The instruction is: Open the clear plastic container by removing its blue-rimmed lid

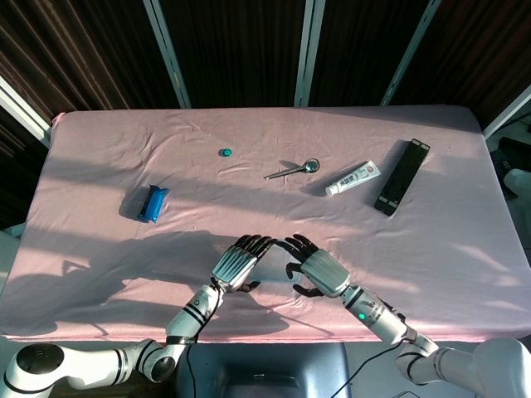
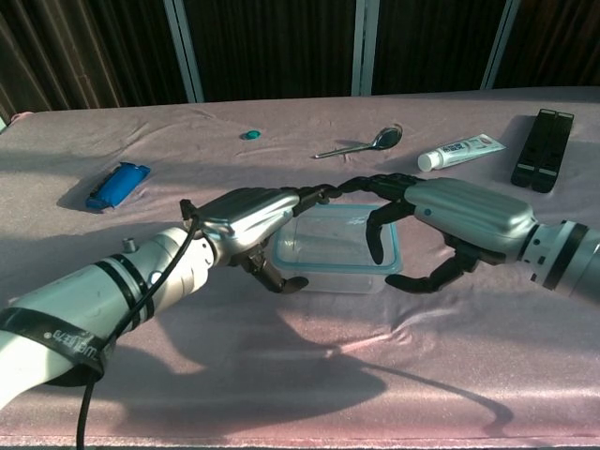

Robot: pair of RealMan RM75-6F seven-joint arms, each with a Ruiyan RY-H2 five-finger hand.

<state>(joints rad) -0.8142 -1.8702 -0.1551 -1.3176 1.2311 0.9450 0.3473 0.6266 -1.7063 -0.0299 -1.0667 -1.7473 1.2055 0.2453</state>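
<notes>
The clear plastic container (image 2: 339,251) with its blue-rimmed lid (image 2: 397,251) on top sits near the table's front edge, between my two hands. My left hand (image 2: 248,220) grips its left end, with fingers stretched over the lid and the thumb against the front left corner. My right hand (image 2: 459,217) arches over the right end, fingers curled down above the lid and the thumb close beside the front right corner, with no firm hold visible. From the head view the container (image 1: 275,267) is mostly hidden between the left hand (image 1: 238,264) and the right hand (image 1: 319,272).
A blue packet (image 1: 153,203) lies at the left. A small teal cap (image 1: 225,152), a spoon (image 1: 294,170), a white tube (image 1: 353,178) and a black case (image 1: 401,177) lie further back. The pink cloth's front edge (image 1: 274,336) runs beneath my forearms.
</notes>
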